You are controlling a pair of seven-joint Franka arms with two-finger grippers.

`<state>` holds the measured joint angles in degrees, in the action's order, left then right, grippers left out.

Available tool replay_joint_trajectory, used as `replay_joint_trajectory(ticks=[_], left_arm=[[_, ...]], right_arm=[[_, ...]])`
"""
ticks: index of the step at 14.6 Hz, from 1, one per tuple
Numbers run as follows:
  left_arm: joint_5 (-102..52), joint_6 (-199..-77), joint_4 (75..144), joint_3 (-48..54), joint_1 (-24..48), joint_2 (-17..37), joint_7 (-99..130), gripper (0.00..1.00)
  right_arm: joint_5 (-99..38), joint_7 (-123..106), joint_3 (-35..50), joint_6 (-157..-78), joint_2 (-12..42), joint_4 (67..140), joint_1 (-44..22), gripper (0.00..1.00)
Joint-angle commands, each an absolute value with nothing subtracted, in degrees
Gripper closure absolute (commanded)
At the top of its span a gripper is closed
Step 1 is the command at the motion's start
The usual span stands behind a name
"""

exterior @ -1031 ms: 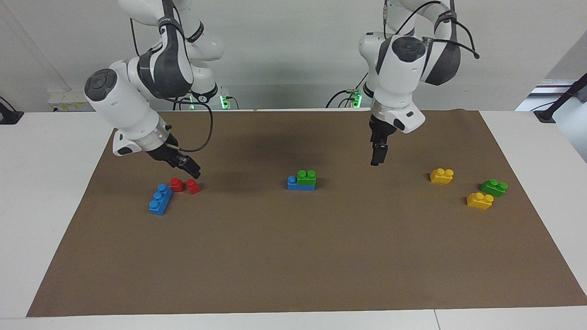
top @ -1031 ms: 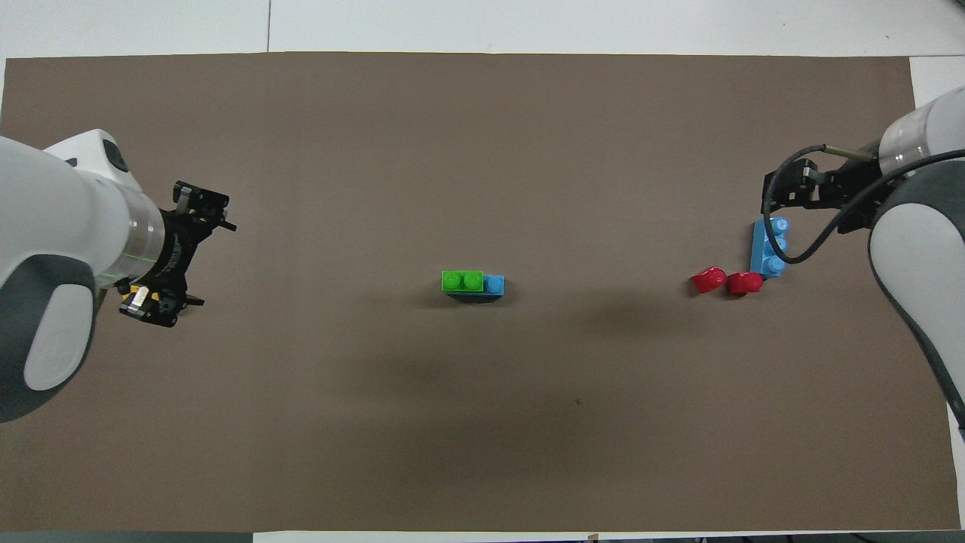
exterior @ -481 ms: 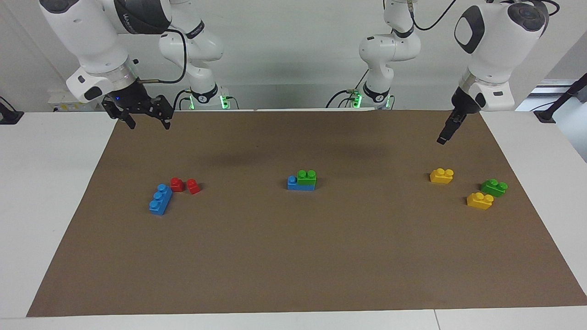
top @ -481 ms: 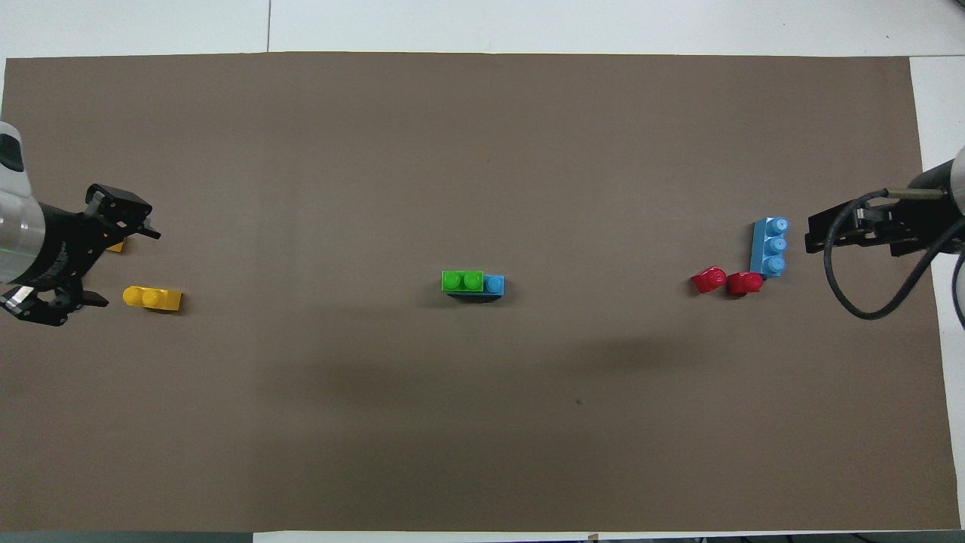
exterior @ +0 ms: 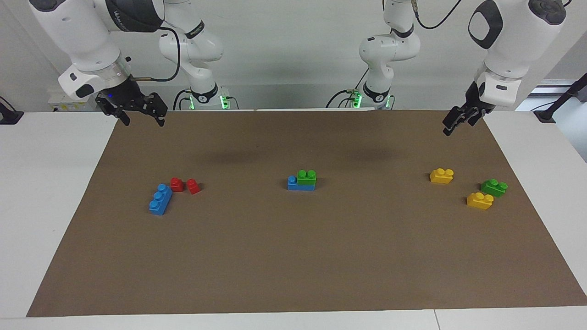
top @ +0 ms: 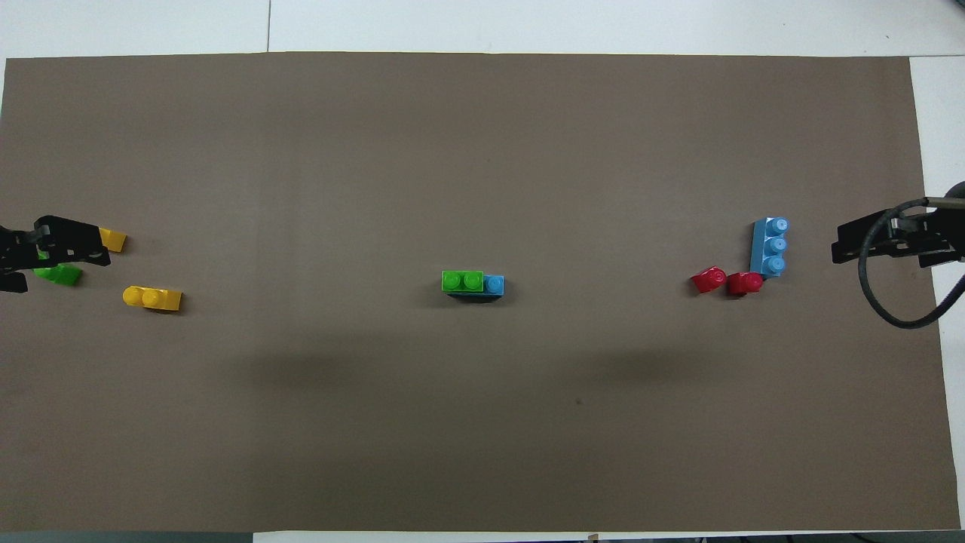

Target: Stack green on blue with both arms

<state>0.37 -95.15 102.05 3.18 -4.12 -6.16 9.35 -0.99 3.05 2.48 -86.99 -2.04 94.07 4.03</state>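
The right gripper (exterior: 142, 120) hangs with its jaws spread and nothing in them, high over the mat at the right arm's end. Below it lie a spare blue (exterior: 160, 199) and two reds (exterior: 177, 184), one red just beside the blue, perhaps touching it. At mid-mat sits the stack: the green (exterior: 306, 177) is on the blue (exterior: 300, 184), covering two studs and leaving the stud toward the right arm's end bare. Toward the left arm's end lie a yellow (exterior: 441, 175), a spare green (exterior: 494, 187) and a second yellow (exterior: 479, 200) just beside that green. The left gripper (exterior: 451, 124) is released and empty, high over the mat at its own end. The task looks done. If a second pair is meant, a grab at the spare blue could knock the reds, a grab at the spare green could shove its yellow neighbour, and a low sweep could topple the stack if it is not pressed home.
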Motion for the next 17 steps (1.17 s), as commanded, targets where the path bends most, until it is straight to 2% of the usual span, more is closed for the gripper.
replay_joint_trajectory(ticks=[1, 17], left_arm=[[-1.05, -92.37, 99.14, 3.51, -3.96, -4.84, 3.34, 0.0], [-1.41, -94.04, 98.35, 4.92, -3.78, -4.48, 1.24, 0.0]], right_arm=[[0.7, 2.02, 2.99, -86.13, -2.2, 93.87, 4.92, 0.0], [2.2, 2.81, 3.08, -86.66, -2.2, 93.87, 4.75, 0.0]])
